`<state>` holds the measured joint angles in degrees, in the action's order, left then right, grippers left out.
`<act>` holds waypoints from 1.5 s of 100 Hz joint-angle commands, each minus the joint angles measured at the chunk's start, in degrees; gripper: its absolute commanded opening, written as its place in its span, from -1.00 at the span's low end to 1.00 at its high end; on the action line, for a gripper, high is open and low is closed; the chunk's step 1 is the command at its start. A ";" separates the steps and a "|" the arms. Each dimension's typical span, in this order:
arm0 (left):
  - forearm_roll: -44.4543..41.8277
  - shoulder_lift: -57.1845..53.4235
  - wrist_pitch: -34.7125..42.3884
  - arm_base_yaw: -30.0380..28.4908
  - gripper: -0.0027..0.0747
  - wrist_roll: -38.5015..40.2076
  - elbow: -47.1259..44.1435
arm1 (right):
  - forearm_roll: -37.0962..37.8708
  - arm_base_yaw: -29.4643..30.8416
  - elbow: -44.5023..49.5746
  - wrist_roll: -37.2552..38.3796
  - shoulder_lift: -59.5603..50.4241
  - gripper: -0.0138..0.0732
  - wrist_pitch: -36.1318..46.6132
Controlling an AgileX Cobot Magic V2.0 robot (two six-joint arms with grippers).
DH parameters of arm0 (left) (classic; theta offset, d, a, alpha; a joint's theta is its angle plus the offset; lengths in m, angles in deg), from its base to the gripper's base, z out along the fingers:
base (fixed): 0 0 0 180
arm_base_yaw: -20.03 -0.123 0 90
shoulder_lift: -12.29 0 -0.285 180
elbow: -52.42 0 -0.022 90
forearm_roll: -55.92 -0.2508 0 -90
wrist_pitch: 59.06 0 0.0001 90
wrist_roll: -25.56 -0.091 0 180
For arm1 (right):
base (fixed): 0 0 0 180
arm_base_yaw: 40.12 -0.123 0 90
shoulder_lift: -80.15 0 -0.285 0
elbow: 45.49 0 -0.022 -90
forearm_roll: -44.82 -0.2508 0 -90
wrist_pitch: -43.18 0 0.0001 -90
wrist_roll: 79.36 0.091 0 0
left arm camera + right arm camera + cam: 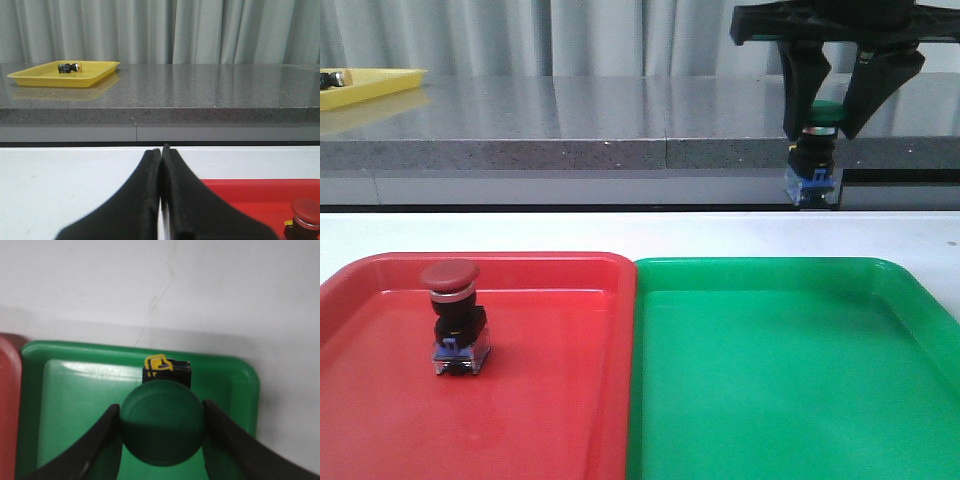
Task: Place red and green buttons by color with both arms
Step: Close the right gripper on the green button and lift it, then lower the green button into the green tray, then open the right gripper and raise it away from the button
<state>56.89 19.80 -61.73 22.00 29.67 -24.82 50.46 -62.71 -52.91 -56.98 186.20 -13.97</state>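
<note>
Your right gripper (825,118) is clamped on the green button (816,150), holding it upright in the air above the far part of the green tray (790,400); the right wrist view shows both fingers (100,440) pressing the sides of the green cap. The red button (456,318) stands upright in the left part of the red tray (550,400), which sits just left of the green one. Your left gripper (161,155) has its jaws together, empty, raised off to the left of the red tray.
</note>
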 commanded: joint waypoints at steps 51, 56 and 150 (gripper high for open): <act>0.42 -1.84 4.12 -0.03 -0.98 0.11 -0.73 | -3.44 -10.46 18.52 12.24 -5.94 0.03 14.43; 0.42 -1.84 4.12 -0.03 -0.98 0.11 -0.73 | -3.47 -10.46 19.41 12.63 -5.71 0.03 14.87; 0.42 -1.84 4.12 -0.03 -0.98 0.11 -0.73 | -3.50 -10.29 20.10 12.80 -3.37 0.85 18.12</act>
<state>56.89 19.80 -61.73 22.00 29.67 -24.82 46.56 -73.18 -31.66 -44.20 186.53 1.84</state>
